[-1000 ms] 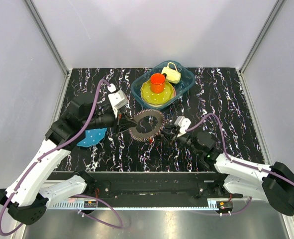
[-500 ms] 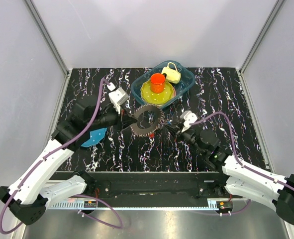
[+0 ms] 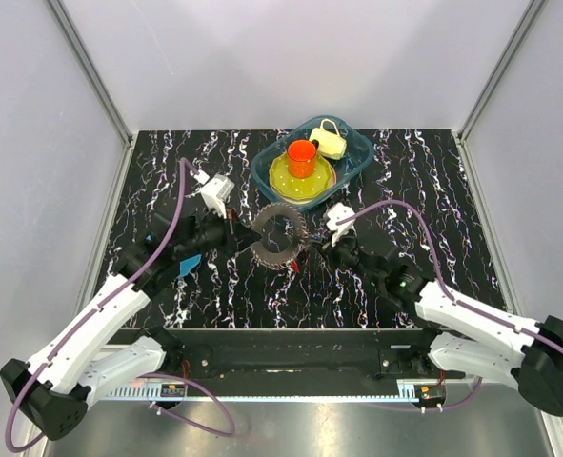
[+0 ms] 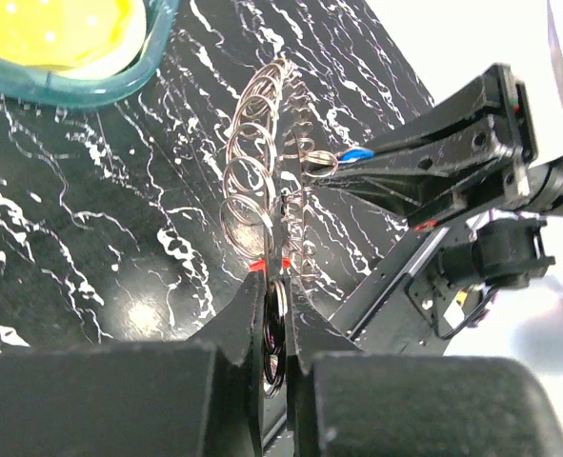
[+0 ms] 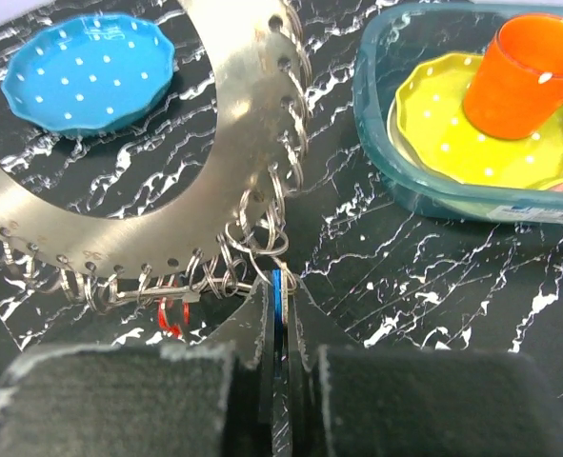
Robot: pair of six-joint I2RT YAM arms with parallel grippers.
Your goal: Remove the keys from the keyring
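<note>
The keyring (image 3: 279, 238) is a flat metal band with holes, fringed with small wire rings and slim keys, held off the table between both grippers. My left gripper (image 3: 246, 238) is shut on its left edge; in the left wrist view (image 4: 274, 286) the jaws pinch several rings, and the keyring (image 4: 252, 162) shows edge-on. My right gripper (image 3: 311, 252) is shut on a blue-headed key (image 5: 277, 284) at the band's (image 5: 195, 181) lower right edge. The blue key (image 4: 355, 154) also shows in the left wrist view. A red piece (image 5: 171, 314) hangs under the band.
A teal basin (image 3: 357, 157) stands just behind the keyring, holding a yellow plate (image 3: 286, 181), an orange cup (image 3: 302, 157) and a cream cup (image 3: 331, 141). A blue dotted plate (image 5: 90, 71) lies under my left arm.
Both grippers still hold the keyring in about the same spot, just in front of the basin. The left arm now covers most of the blue plate. The right gripper has moved left.
</note>
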